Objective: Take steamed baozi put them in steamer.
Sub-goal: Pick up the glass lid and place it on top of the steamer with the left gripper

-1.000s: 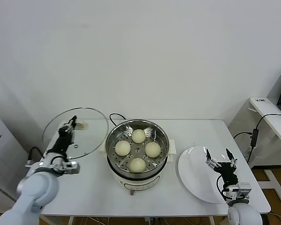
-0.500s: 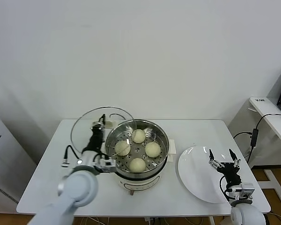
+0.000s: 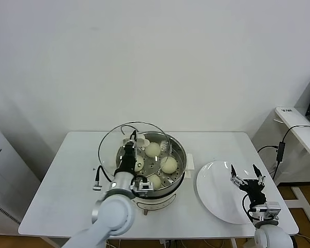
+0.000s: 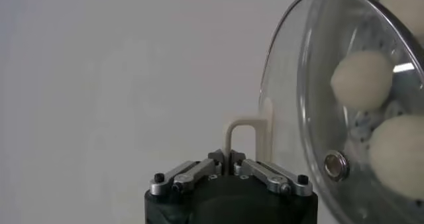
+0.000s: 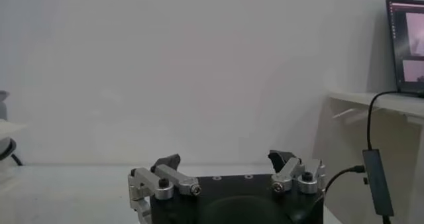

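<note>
Lid [image 3: 136,150] moved over steamer [image 3: 152,178], left hand [image 3: 132,146] clamped on handle [image 4: 245,139].

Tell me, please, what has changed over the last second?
The left gripper, shut on the glass lid's handle, carried it from the table's left side to over the steamer. The four baozi, plate and open right gripper stayed put.
</note>
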